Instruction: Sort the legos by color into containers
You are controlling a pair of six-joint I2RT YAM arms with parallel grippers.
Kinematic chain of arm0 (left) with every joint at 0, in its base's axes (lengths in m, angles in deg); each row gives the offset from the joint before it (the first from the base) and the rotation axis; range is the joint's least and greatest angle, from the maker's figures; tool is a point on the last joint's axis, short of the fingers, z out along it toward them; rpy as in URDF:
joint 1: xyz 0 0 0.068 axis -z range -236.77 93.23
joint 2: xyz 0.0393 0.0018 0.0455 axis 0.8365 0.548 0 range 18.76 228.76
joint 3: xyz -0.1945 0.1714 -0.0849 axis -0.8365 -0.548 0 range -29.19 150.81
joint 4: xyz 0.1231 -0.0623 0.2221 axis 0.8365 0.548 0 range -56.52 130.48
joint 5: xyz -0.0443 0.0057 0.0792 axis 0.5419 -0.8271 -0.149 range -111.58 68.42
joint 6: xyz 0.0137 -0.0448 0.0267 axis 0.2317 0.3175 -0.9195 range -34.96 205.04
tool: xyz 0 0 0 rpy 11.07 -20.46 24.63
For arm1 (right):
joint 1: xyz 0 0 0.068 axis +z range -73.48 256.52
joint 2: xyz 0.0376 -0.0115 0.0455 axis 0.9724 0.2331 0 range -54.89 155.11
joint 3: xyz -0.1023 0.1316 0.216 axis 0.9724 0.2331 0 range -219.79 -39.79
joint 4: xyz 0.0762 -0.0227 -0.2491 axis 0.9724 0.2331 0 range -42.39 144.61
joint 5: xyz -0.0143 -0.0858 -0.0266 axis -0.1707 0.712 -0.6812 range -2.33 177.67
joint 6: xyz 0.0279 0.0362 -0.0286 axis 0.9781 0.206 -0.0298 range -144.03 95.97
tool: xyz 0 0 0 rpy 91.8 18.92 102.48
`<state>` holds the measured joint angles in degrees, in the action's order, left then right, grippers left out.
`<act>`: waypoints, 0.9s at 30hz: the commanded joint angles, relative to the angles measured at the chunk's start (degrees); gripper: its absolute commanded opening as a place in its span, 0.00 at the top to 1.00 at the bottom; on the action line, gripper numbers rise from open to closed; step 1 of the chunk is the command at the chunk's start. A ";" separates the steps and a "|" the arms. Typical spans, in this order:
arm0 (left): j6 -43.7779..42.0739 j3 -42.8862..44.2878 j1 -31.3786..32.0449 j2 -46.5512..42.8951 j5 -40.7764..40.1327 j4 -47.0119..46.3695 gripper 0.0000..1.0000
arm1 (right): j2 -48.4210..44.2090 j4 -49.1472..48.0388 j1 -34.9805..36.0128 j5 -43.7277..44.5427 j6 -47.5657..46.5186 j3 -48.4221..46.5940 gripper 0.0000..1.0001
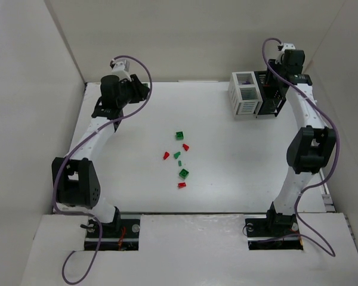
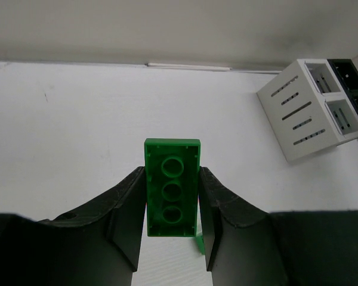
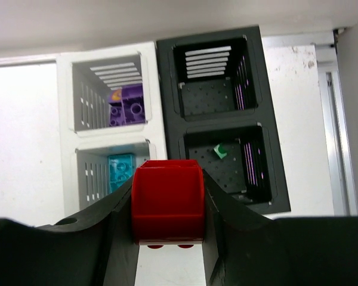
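Observation:
My left gripper is shut on a long green lego, held lengthwise between the fingers above the table at the far left. My right gripper is shut on a red lego and hangs over the joined containers. The white container holds purple legos in its far cell and a teal lego in its near cell. The black container has a small green lego in its near cell. Several loose red and green legos lie mid-table.
The containers stand at the back right, white beside black. White walls enclose the table on the left, back and right. The loose pile spreads from a green brick to a red brick toward the near edge.

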<state>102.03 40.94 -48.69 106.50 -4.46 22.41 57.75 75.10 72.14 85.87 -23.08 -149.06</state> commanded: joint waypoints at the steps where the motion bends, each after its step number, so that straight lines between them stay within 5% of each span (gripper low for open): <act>1: -0.13 6.40 -1.22 2.25 3.62 -3.09 1.00 | 1.52 -5.24 0.34 -2.67 0.63 -3.84 1.00; 27: 5.86 31.56 -2.45 24.84 10.30 -1.94 0.99 | 19.54 -7.36 0.34 1.62 0.63 -24.23 0.92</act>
<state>106.86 68.87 -50.99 132.16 3.98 23.05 76.35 71.08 72.14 85.10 -22.88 -169.06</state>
